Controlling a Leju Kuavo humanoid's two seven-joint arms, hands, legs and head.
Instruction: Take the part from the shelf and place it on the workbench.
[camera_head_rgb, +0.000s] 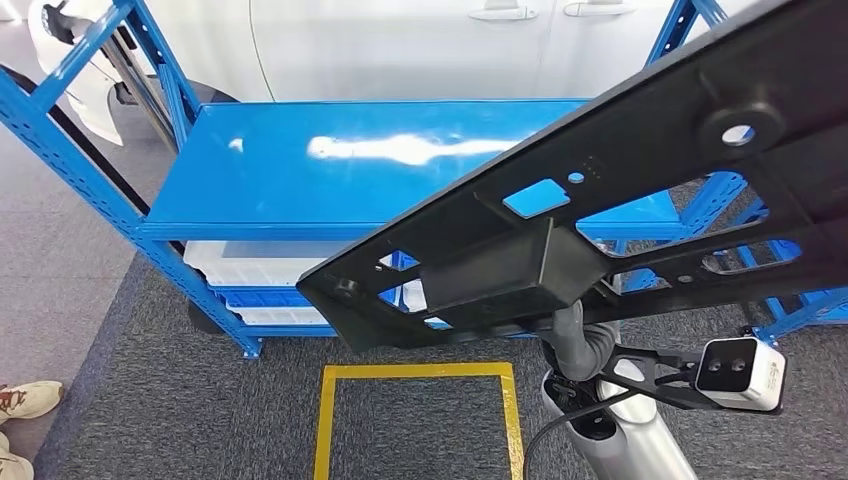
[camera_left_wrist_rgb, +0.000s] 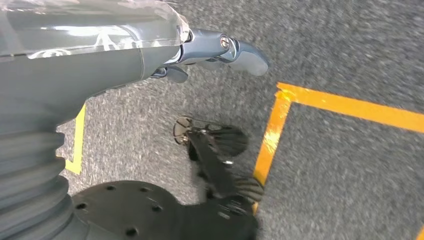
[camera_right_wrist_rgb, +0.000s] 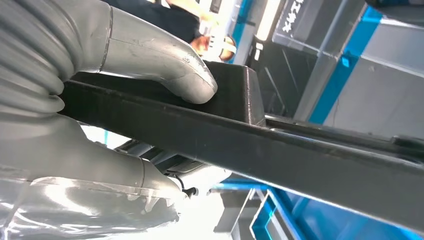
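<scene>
Part (camera_head_rgb: 620, 200), long and black, slants up over the blue shelf (camera_head_rgb: 330, 160). Right hand (camera_right_wrist_rgb: 150, 65) grips its lower edge; left hand (camera_left_wrist_rgb: 220, 50) hangs spread, holding nothing.

no legible text, label, brand or number is found; lettering on a dark panel (camera_right_wrist_rgb: 295, 22) is blurred.
</scene>
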